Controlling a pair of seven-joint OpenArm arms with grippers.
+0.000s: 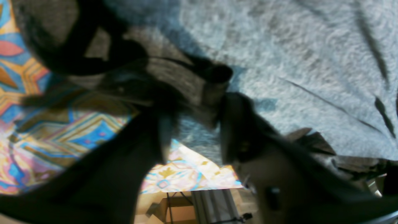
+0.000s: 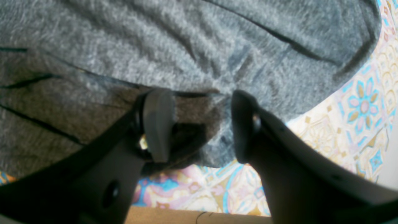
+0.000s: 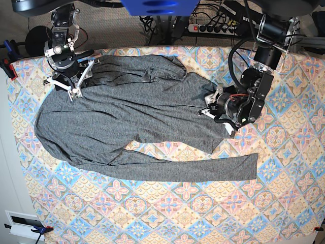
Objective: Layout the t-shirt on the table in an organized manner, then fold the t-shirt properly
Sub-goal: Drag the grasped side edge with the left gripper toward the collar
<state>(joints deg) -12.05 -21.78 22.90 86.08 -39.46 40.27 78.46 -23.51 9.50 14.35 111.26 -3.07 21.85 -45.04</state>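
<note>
**Q:** Where is the t-shirt (image 3: pixel 137 122), and how does it lie?

**A:** It is spread across the middle and far-left part of the table (image 3: pixel 284 193). The body is wrinkled. A long band of fabric runs along its near edge toward the right, lying flat on the patterned cloth. The far edge is bunched into folds near the centre.

**Q:** Start at the left of the base view. What is the state of that gripper?

**A:** That is the right gripper (image 3: pixel 78 81), at the far-left corner of the garment. In its wrist view the right gripper (image 2: pixel 199 124) has its jaws part open. One finger pad (image 2: pixel 158 124) stands upright over the fabric. A folded edge of the t-shirt (image 2: pixel 186 56) lies in the gap between the jaws. The jaws are not clamped on it. Whether the fingertips touch the fabric cannot be told.

**Q:** And the gripper at the right?

**A:** The left gripper (image 3: pixel 210 109) is at the right edge of the shirt body, low over the fabric and tilted toward the left. In its wrist view the picture is blurred by motion. The left gripper (image 1: pixel 199 102) appears as dark shapes with grey cloth between and behind them. The t-shirt (image 1: pixel 295 62) fills the upper right of that view, and the table (image 1: pixel 62 137) shows at the lower left. Jaw opening cannot be told here, nor whether fabric is gripped.
</note>
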